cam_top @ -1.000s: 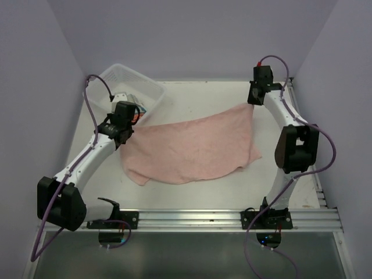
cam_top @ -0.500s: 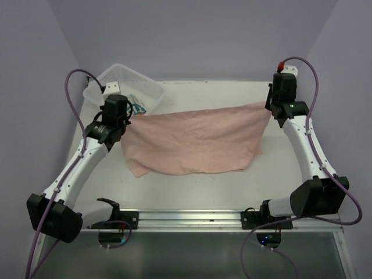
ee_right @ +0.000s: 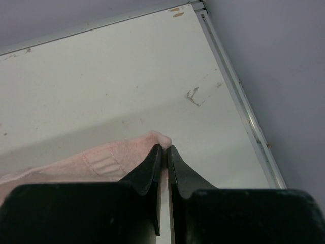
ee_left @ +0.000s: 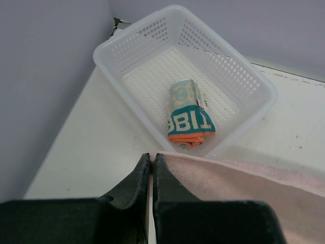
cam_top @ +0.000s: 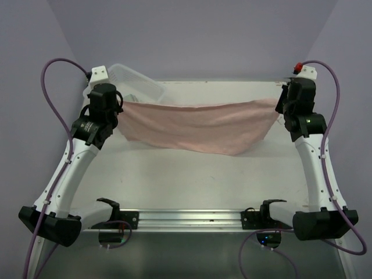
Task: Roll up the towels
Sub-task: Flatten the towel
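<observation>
The pale pink towel (cam_top: 200, 127) hangs stretched in the air between my two grippers, sagging toward the table in the middle. My left gripper (cam_top: 121, 108) is shut on its left corner, seen in the left wrist view (ee_left: 152, 156) with the pink towel (ee_left: 244, 188) running off to the right. My right gripper (cam_top: 279, 104) is shut on its right corner, seen in the right wrist view (ee_right: 164, 148) with the pink towel (ee_right: 101, 162) to the left. The white/teal lettered towel (ee_left: 189, 114) lies rolled in the basket.
The white mesh basket (ee_left: 147, 56) stands at the table's far left corner (cam_top: 135, 78), just behind my left gripper. Purple walls close in on both sides and the back. The table's right edge rail (ee_right: 238, 91) runs near my right gripper.
Both grippers have risen and moved apart toward the back. The pink towel has come up off the table and is now pulled taut between them.
</observation>
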Tool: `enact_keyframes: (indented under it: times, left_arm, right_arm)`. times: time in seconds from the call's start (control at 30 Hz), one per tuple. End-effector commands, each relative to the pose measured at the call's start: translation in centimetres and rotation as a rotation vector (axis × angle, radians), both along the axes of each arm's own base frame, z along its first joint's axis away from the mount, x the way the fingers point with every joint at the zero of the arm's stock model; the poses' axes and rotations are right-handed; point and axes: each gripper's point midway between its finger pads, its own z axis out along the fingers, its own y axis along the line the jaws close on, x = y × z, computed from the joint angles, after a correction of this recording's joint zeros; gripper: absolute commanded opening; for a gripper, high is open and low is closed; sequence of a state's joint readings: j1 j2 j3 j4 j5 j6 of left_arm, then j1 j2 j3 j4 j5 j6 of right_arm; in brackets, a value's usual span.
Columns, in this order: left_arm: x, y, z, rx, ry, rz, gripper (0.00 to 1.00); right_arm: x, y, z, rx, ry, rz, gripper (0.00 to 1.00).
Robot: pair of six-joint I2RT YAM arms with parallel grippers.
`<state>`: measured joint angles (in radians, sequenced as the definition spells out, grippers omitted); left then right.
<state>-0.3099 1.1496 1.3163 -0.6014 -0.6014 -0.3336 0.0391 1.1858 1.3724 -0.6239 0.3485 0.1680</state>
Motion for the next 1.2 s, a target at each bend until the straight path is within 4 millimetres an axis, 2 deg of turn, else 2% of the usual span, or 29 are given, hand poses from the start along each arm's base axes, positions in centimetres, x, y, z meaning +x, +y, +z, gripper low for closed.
enact_keyframes:
  times: [0.0,0.2,0.43,0.53,0.63,0.67,0.73,0.9,1.03,1.17]
  left_arm:
    - [-0.6,0.4,1.8,0.025,-0.026,-0.007,0.00]
    - [0.0,-0.1,1.6,0.020,-0.020,-0.023,0.00]
    - [0.5,-0.1,1.5,0.012,-0.016,-0.007,0.00]
    - [0.6,0.3,1.4,0.020,-0.008,0.022,0.00]
    - [0.5,1.5,2.0,0.061,-0.008,0.090,0.00]
    - [0.5,1.8,2.1,0.076,-0.004,0.108,0.00]
    - [0.4,2.3,2.2,0.096,0.000,0.137,0.00]
    - [0.2,3.4,2.1,0.133,0.006,0.196,0.00]
    - [0.3,3.1,1.2,0.129,0.023,0.188,0.00]
    - [0.7,1.8,-0.2,0.085,0.037,0.115,0.00]
  right_arm:
    - [-1.0,-0.5,1.3,-0.002,-0.032,-0.029,0.00]
    - [-2.0,-1.7,3.0,-0.024,-0.058,-0.085,0.00]
    - [-3.6,-3.4,2.7,-0.024,-0.038,-0.179,0.00]
    - [-3.9,-3.5,2.9,-0.019,-0.050,-0.196,0.00]
    - [-3.9,-3.3,3.5,-0.020,-0.063,-0.175,0.02]
    - [-3.9,-3.8,3.5,-0.014,-0.064,-0.177,0.04]
    - [-3.9,-3.4,3.5,-0.002,-0.075,-0.151,0.04]
    - [-3.6,-2.1,2.1,0.050,-0.067,-0.067,0.05]
    - [-3.2,-1.0,1.0,0.132,-0.066,-0.010,0.05]
    - [-3.1,0.1,-0.6,0.185,-0.032,0.028,0.03]
